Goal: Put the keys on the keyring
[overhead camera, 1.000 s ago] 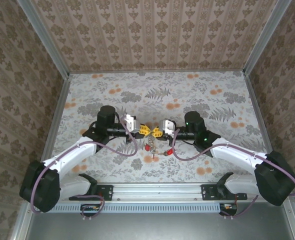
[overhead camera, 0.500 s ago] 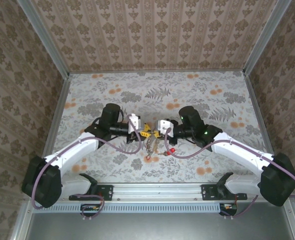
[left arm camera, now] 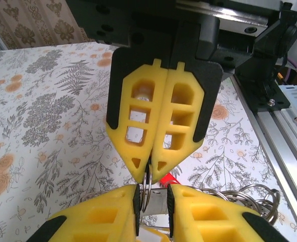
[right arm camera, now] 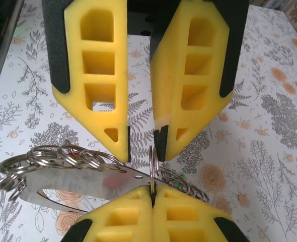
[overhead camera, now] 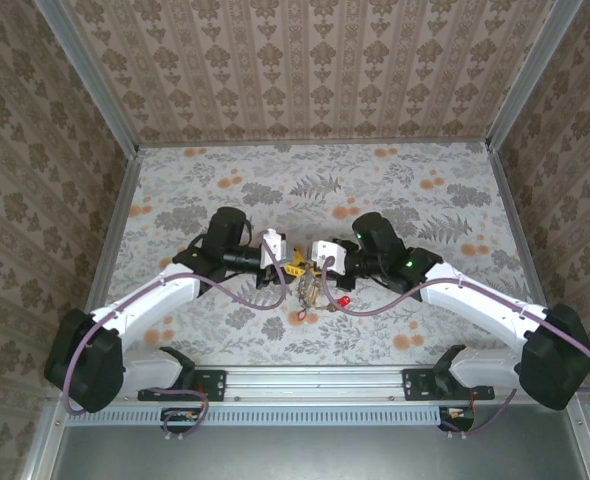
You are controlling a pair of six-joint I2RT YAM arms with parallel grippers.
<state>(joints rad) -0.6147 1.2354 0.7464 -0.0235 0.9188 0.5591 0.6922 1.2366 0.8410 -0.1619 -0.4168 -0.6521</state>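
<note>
The right gripper (right arm camera: 152,191) is clenched on the thin keyring (right arm camera: 152,161), which stands upright at the lower centre of the right wrist view. The left gripper (left arm camera: 152,193) faces it tip to tip and is released: its fingers stand apart, with the ring in the gap. In the middle of the top view, the keys (overhead camera: 309,291) hang just under the tips above the table (overhead camera: 425,200). One red head (overhead camera: 343,300) is at their right.

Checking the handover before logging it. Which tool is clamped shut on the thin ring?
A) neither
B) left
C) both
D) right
D: the right tool is closed tight on the thin ring, while the left tool has its jaws standing apart.
</note>
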